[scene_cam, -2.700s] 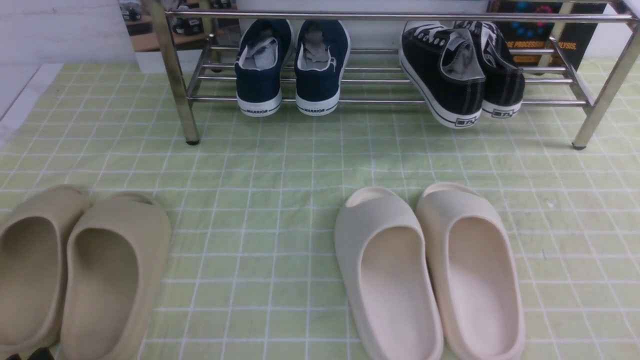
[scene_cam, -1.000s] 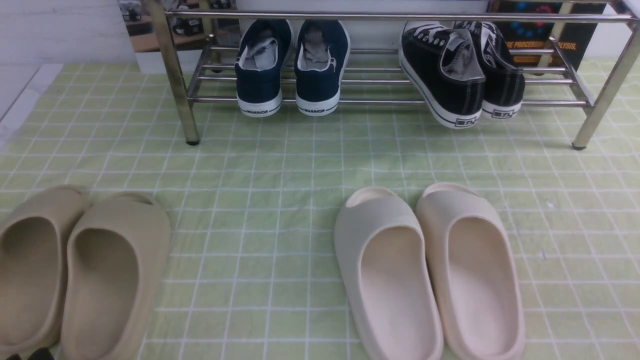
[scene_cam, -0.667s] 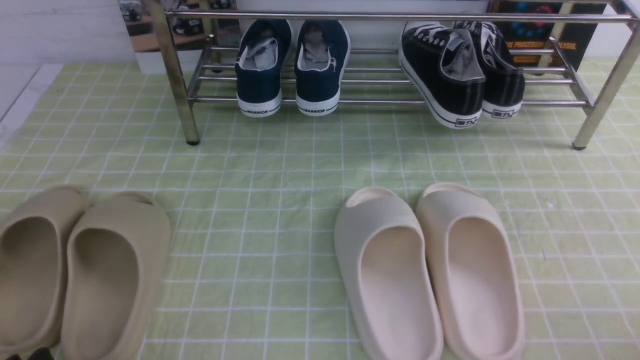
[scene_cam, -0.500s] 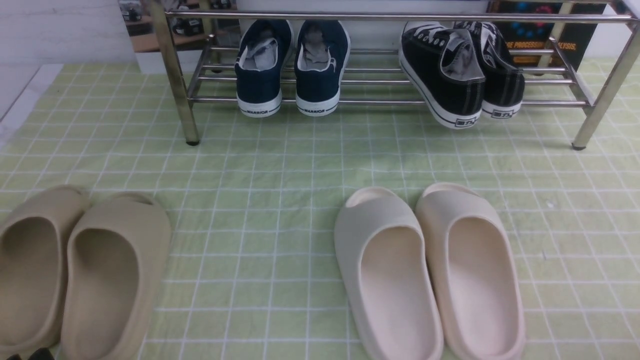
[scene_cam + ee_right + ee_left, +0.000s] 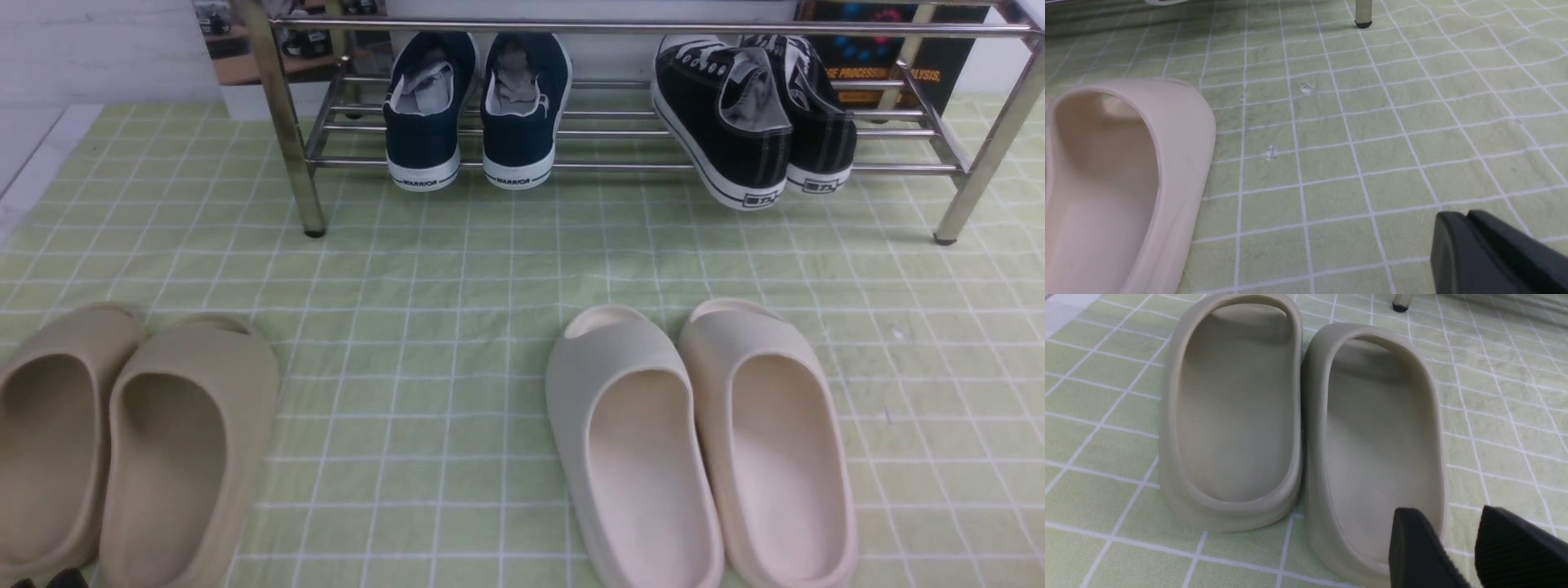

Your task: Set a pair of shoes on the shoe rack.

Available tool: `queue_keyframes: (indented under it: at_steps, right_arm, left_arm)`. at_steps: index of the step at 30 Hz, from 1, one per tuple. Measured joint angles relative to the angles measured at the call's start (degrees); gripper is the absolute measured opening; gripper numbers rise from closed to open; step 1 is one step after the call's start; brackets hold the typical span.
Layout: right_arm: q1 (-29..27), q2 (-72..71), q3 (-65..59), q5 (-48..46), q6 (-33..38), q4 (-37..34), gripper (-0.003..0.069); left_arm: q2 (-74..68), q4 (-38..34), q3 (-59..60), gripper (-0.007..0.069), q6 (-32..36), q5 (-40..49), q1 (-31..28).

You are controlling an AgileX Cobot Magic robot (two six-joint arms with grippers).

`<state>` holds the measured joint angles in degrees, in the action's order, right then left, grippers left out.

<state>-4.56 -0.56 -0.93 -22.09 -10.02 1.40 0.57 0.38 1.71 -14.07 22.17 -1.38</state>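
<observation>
Left wrist view: left claw [image 5: 1457, 543] parted above tan slide [image 5: 1376, 449].

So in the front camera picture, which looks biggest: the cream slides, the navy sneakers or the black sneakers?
1. Cream slides: clearly the largest in view, though they also lie nearest the camera.
2 and 3. Black sneakers and navy sneakers: they look about alike, side by side on the shoe rack; the black pair is tilted, so I won't rank them.
</observation>
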Motion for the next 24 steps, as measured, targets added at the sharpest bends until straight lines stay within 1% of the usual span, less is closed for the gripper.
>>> queue_keyframes:
  at_steps: [24]
  right_arm:
    - [0.00, 0.00, 0.00, 0.00, 0.00, 0.00, 0.0098]
  left_arm:
    - [0.00, 0.00, 0.00, 0.0238, 0.00, 0.00, 0.00]
